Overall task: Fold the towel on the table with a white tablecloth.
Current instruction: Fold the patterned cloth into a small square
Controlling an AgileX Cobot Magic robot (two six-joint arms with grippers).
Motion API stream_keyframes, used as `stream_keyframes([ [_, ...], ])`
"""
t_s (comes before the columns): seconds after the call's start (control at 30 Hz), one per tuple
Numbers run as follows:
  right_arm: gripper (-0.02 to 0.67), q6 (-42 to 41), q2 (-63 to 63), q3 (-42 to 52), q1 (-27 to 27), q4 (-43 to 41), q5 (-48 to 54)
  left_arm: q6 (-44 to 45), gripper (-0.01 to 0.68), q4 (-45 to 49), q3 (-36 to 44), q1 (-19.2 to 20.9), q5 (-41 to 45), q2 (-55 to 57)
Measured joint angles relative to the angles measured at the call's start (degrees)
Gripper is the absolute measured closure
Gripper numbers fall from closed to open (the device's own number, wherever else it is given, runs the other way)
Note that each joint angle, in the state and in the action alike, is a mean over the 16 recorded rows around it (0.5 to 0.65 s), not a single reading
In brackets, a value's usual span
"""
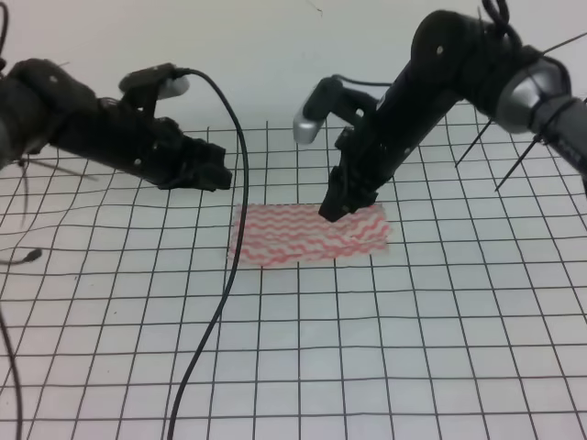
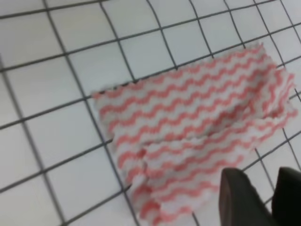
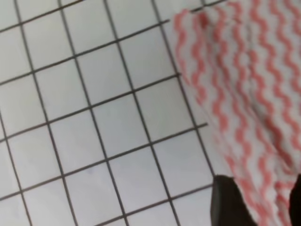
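1. The counter (image 1: pixel 514 385) is covered by the white tablecloth (image 1: pixel 385 367) with its grid of thin black lines; nothing in view holds or contains anything else.
2. The towel (image 1: pixel 307 236) lies on the tablecloth near the middle of the high view, a flat folded strip with pink-red wavy stripes, its long side running left to right.
3. In the left wrist view the towel (image 2: pixel 197 127) shows layered folds and a rumpled, uneven lower edge; its upper left corner lies flat on the grid.
4. The right arm comes down steeply from the upper right, and the right gripper (image 1: pixel 336 207) points down onto the towel's upper edge, a little right of its middle.
5. In the right wrist view two dark fingers (image 3: pixel 228 202) sit at the bottom edge with striped cloth between them; the right gripper is parted there, but whether it pinches the towel cannot be told.
6. The left arm stretches almost level from the left edge, and the left gripper (image 1: pixel 218 174) hangs above the tablecloth, up and left of the towel, apart from it.
7. The left wrist view shows two dark fingertips (image 2: pixel 242 197) with a narrow gap, nothing between them.
8. A black cable (image 1: pixel 220 293) droops from the left arm across the towel's left end to the lower edge.
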Motion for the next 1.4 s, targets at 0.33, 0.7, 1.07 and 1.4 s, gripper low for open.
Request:
stream_keyframes([
  [0.33, 0.365, 4.69, -2.52, -0.03, 0.02, -1.69, -0.84, -7.12, 0.442, 7.55, -17.56, -2.57, 9.02, 15.34],
  [0.7, 0.365, 4.97, -3.16, -0.03, -0.04, -1.47, -0.82, -12.36, 0.375, 15.1, -22.63, -6.27, 7.01, 21.56],
  [1.07, 0.366, 4.98, -3.26, -0.03, -0.06, -1.27, -0.82, -14.17, 0.387, 17.49, -24.07, -7.3, 7.28, 22.19],
  [1.4, 0.366, 4.98, -3.29, -0.03, -0.06, -1.22, -0.82, -14.33, 0.465, 19.61, -24.33, -7.93, 8.62, 23.24],
])
